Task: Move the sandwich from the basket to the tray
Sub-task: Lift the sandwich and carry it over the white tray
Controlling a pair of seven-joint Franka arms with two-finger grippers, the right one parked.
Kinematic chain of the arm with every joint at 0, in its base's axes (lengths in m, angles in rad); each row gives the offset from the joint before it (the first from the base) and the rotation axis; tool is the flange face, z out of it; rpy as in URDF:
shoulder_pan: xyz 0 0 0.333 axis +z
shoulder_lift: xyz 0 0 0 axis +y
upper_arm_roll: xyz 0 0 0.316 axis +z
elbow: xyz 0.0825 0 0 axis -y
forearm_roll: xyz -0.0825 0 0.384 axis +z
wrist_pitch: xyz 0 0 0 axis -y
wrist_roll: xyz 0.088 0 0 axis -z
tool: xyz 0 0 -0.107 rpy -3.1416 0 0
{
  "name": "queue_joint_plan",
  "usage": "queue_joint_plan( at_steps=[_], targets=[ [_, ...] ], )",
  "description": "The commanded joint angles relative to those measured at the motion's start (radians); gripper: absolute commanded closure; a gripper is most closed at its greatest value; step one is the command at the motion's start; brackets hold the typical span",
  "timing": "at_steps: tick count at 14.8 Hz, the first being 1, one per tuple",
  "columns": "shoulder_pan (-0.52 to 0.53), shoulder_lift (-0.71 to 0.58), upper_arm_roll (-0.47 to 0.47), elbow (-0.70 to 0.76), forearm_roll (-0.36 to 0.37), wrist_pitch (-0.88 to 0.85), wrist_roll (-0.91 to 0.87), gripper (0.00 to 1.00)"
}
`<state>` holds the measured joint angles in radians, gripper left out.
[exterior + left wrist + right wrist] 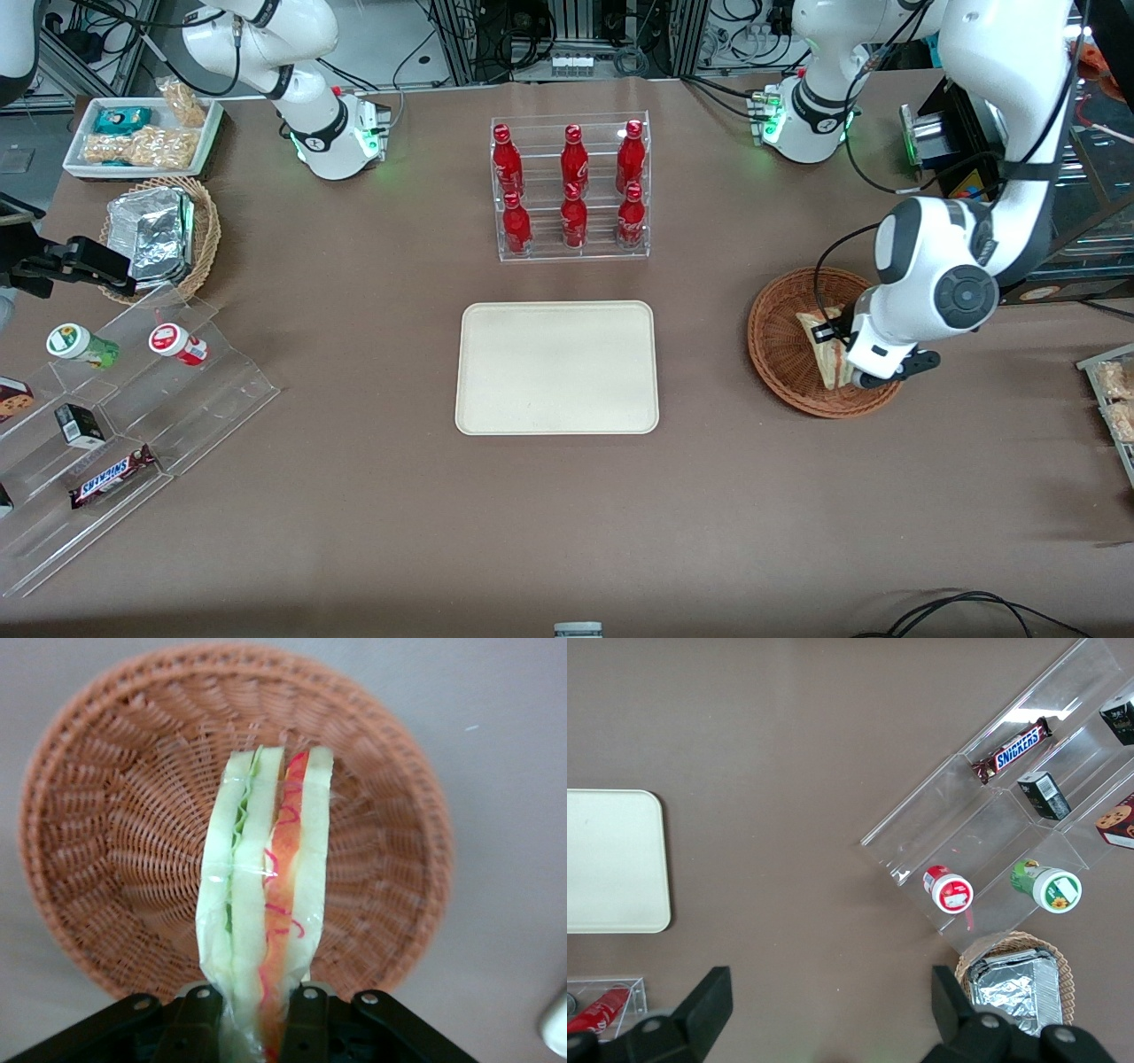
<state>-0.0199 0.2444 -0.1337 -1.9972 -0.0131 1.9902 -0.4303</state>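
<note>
The pincer [262,1014] pinched the sandwich [266,904] by one end, its fingers [199,1019] pressed against the wrapped bread on either side. The sandwich stood on edge over the basket [780,341], which rested on the table [354,496] toward the working arm's end. The tray [557,368] lay flat at mid-table, nearer the front camera than the bottle rack [571,186].
</note>
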Motion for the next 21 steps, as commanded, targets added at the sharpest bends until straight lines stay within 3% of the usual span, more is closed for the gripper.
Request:
queue_joint_plan(
  at_steps=[1,6,11,15,17,18,19,20,21],
  targets=[
    [-0.078,0.024,-0.032,0.167,-0.005,-0.134,-0.004,0.97],
    [-0.337,0.171,-0.049,0.334,-0.010,-0.091,-0.018,0.95],
    [-0.549,0.476,-0.043,0.602,-0.019,0.024,-0.224,0.95],
    [-0.620,0.634,-0.037,0.748,0.135,0.075,-0.458,0.95],
    [-0.627,0.674,-0.038,0.794,0.142,0.075,-0.466,0.91],
    [-0.640,0.684,-0.038,0.799,0.143,0.076,-0.461,0.74],
    [-0.652,0.685,-0.037,0.801,0.147,0.078,-0.464,0.31],
    [-0.660,0.679,-0.034,0.799,0.148,0.076,-0.466,0.00],
    [-0.660,0.668,-0.032,0.799,0.148,0.073,-0.467,0.00]
  ],
)
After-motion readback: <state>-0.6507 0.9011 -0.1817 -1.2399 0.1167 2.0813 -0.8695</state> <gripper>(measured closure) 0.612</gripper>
